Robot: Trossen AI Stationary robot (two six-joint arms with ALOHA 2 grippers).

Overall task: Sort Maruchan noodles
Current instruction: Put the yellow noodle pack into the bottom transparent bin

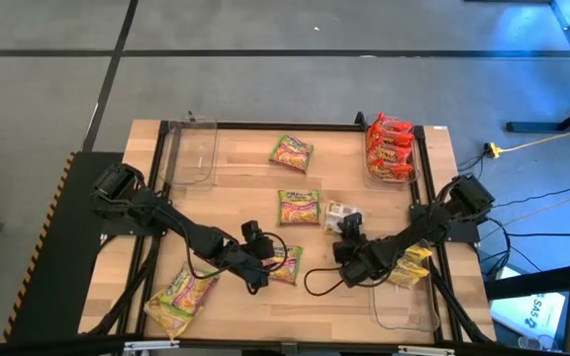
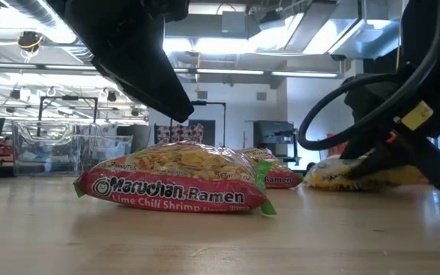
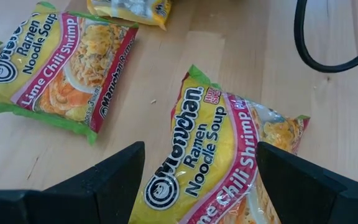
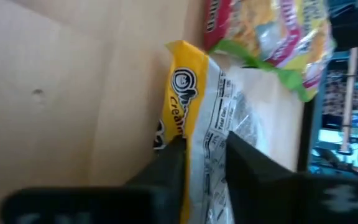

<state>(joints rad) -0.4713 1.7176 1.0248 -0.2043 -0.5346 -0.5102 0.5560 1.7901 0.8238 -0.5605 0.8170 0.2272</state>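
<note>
The Maruchan noodles lie spread over the wooden table. One green-pink packet lies flat under my left gripper, which is open, with a finger on either side of the packet and above it; the low view shows this packet up front. My right gripper is shut on a yellow packet near the table's middle. Other green-pink packets lie at the far middle, the centre and the near left. My right gripper pinches the yellow packet's end that faces it between its two fingers, the printed white back showing. The fingers come slanting down from the table's near right. The rest of the packet lies on the table.
A clear bin at the far right holds several red-orange packets. Another clear bin at the near right holds yellow packets. A third clear bin stands at the far left. A black cable loops over the table between the arms.
</note>
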